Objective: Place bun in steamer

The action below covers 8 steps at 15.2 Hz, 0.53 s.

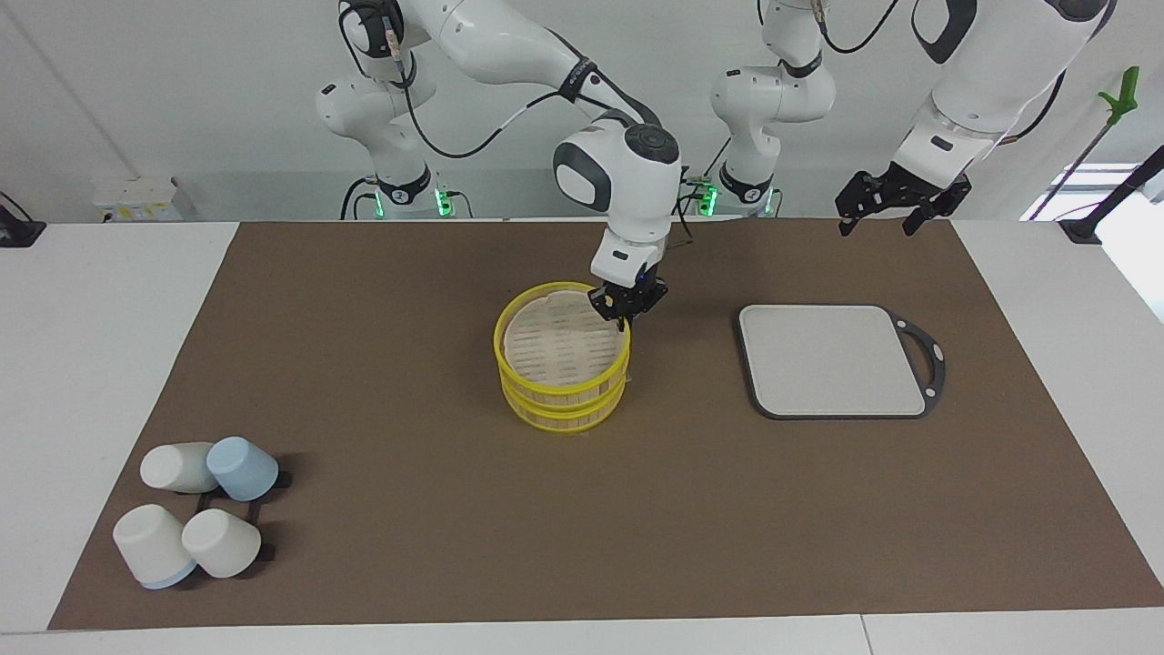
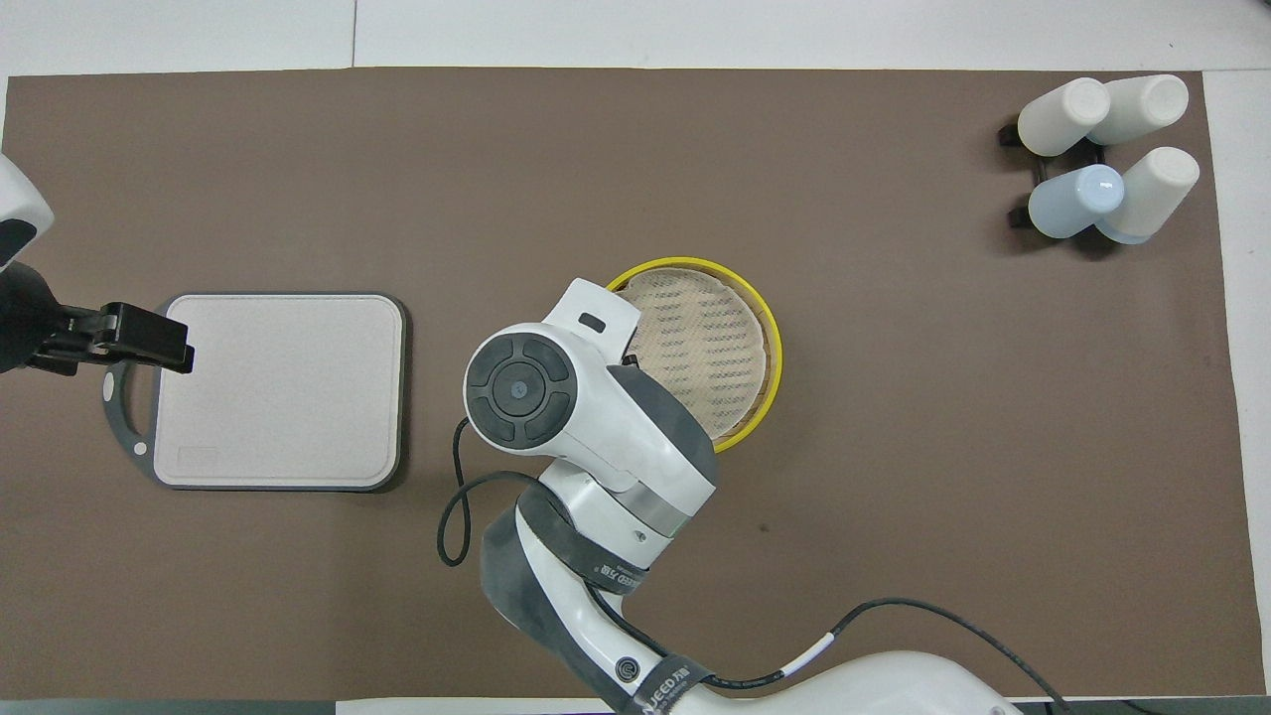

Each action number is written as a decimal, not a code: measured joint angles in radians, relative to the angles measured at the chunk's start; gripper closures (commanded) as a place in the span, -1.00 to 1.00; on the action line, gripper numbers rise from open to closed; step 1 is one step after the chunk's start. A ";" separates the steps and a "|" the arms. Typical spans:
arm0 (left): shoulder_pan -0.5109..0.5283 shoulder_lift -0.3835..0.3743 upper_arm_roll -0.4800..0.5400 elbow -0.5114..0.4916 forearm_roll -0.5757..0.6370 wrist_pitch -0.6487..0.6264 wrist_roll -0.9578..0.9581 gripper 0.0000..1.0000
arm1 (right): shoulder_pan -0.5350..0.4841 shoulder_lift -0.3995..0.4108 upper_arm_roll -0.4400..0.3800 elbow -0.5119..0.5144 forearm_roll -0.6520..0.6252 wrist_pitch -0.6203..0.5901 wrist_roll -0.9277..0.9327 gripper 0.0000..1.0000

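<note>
The steamer stands mid-table with its yellow-rimmed top basket open; it also shows in the overhead view. My right gripper is down at the basket's rim, on the side toward the left arm's end, and its fingers are closed on that rim. In the overhead view the right arm's wrist covers the gripper. My left gripper is open and empty, and waits in the air over the mat's edge by the grey board. No bun shows in either view.
A grey square board with a dark handle lies toward the left arm's end of the table, also in the overhead view. Several white and blue cups lie on a black rack at the right arm's end, farthest from the robots.
</note>
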 measured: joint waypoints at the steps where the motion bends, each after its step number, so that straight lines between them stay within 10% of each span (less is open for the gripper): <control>1: 0.000 0.000 0.001 0.000 0.000 0.000 0.000 -1.00 | 0.000 -0.003 -0.002 -0.013 -0.002 0.018 0.000 1.00; 8: 0.001 0.000 0.004 0.003 0.000 -0.001 0.009 -1.00 | -0.001 -0.020 -0.003 -0.074 -0.003 0.104 -0.001 1.00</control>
